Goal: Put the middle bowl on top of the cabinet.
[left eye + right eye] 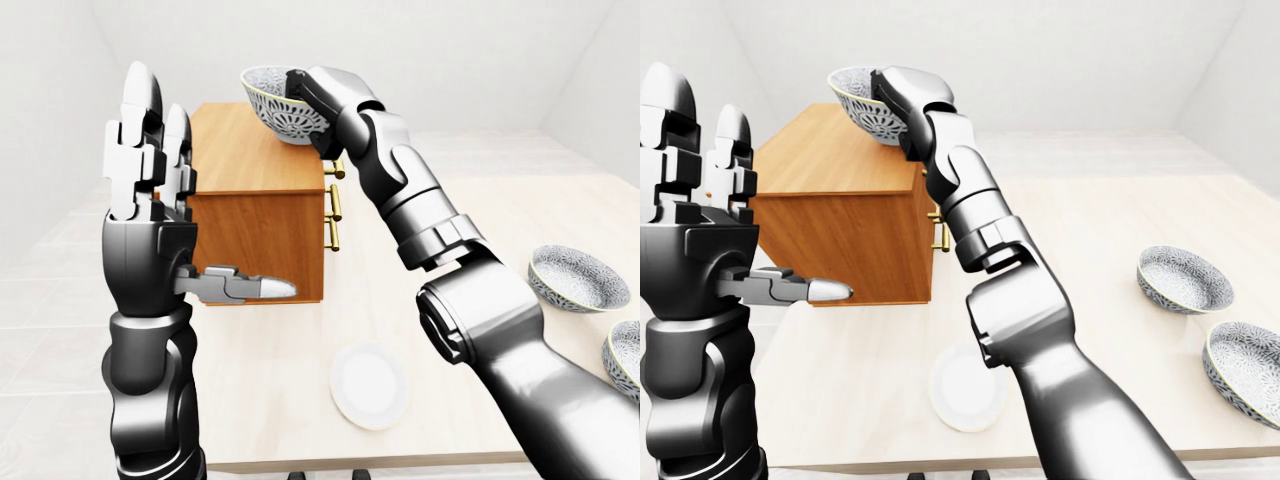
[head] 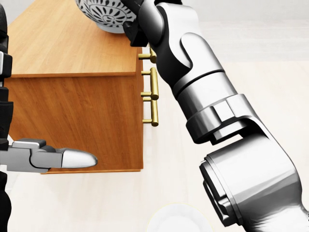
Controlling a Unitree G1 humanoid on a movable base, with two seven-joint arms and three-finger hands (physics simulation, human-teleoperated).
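A: Bowl?
B: 12 o'clock, left-eye view, over the cabinet top's right edge, contact unclear. Right hand fingers clamp its rim.
A: Left hand?
B: 9 o'clock, fingers spread upright, empty.

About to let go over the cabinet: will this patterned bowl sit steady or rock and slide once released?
The bowl looks like rigid ceramic, so probably stiff but chippable if dropped. The right hand holds its rim with it slightly tilted, so it may rock on landing. The cabinet top is flat, smooth wood; a slide seems possible.
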